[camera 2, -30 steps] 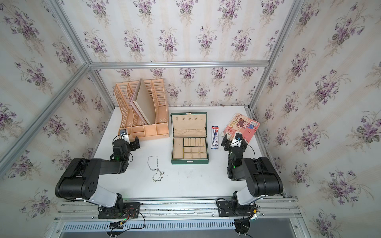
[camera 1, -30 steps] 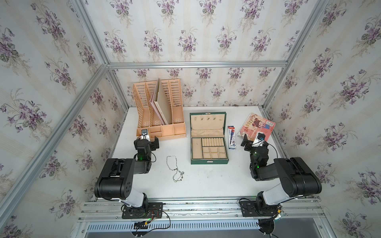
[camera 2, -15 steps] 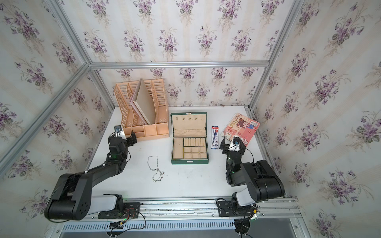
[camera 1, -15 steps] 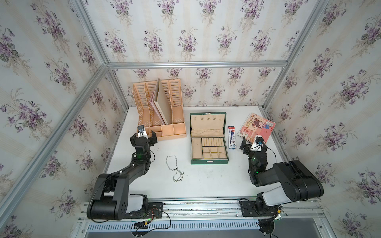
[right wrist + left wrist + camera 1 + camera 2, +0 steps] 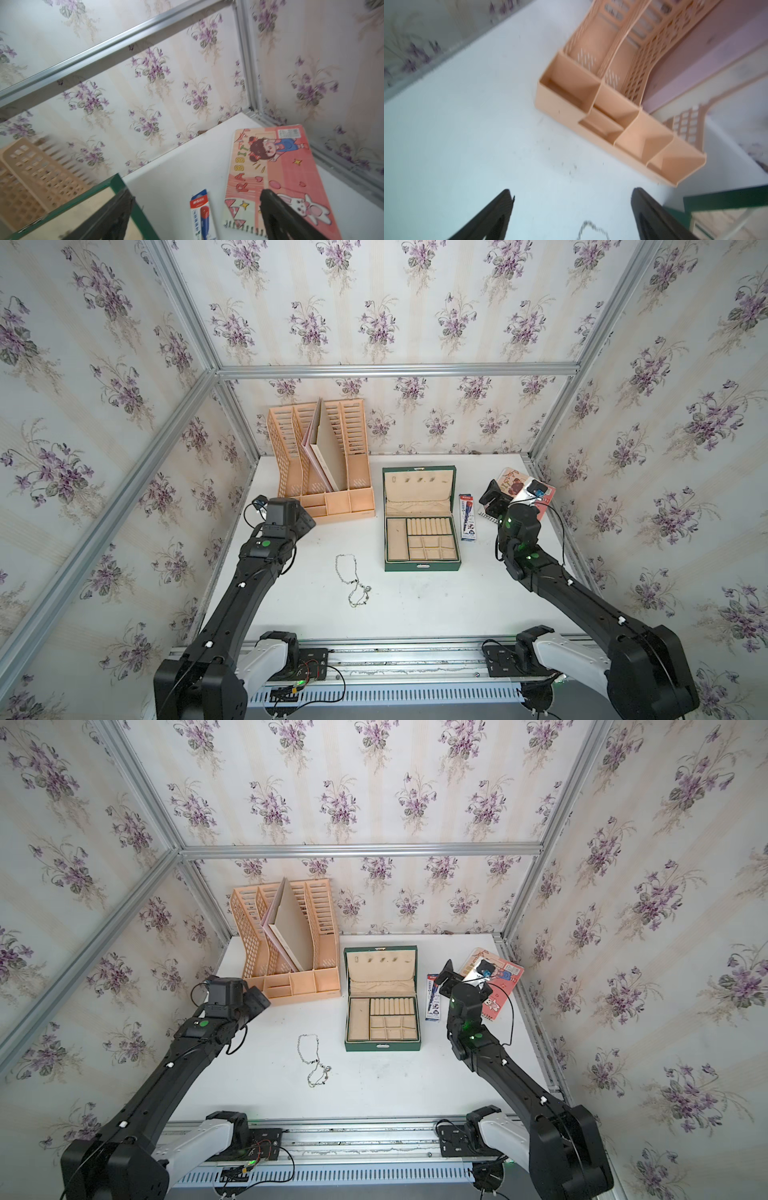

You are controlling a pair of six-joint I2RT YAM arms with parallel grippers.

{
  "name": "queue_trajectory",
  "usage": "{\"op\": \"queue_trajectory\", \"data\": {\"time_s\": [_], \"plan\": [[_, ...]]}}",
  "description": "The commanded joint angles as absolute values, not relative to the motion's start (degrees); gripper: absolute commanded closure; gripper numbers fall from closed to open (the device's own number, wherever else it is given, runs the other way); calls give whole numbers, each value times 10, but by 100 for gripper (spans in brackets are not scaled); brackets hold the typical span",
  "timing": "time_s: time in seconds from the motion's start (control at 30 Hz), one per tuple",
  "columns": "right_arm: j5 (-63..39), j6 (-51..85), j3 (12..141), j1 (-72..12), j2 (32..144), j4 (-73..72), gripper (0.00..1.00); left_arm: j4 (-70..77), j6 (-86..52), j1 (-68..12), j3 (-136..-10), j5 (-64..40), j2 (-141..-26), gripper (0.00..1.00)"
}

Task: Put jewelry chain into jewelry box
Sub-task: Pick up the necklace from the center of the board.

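Both top views: jewelry chain lay loose on the white table, in an uneven loop with a small bunched cluster of charms or clasp at the end nearest the robot. It sat just beside the near left corner of the jewelry box, not touching it. Box stood open, lid up, beige compartments bare. Left gripper hovered above the table near the peach file organizer, apart from the chain. Right gripper was raised over the far right side, well apart from the chain. Left wrist view, blurred: left gripper had its fingers spread with nothing between them. A bit of chain showed at the frame edge and a green corner of the box to one side. Right wrist view: right gripper likewise stood wide and empty, looking over a pen pack and a pink notebook. Judgement: the chain looked light, limp and slippery, with fine links lying flat, so it would likely drape and swing once lifted and could slip out of a shallow pinch. Best hold is probably the bunched charm end or where the strands cross, pressing down to the table before closing.
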State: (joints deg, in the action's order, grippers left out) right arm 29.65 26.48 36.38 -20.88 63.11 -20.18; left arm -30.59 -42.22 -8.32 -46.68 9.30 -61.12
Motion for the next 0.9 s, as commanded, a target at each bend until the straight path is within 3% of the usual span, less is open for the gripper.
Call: {"op": "queue_trajectory", "data": {"time_s": [0.0,0.3,0.4,0.47,0.63,0.87], "plan": [[239,359,387,-242,628,72,2,-431,-473,-131,-445,57,-602,10],[168,348,277,-342,540,136,14,-477,-537,-381,-368,123,-606,41],[159,348,264,-344,530,134,14,-435,-531,-436,-362,98,-628,73],[160,348,262,-344,531,131,14,-423,-533,-463,-370,90,-655,78],[154,354,268,-344,551,120,14,-421,-520,-523,-428,107,-734,76],[154,359,260,-344,552,117,14,-421,-462,-544,-497,93,-872,74]]}}
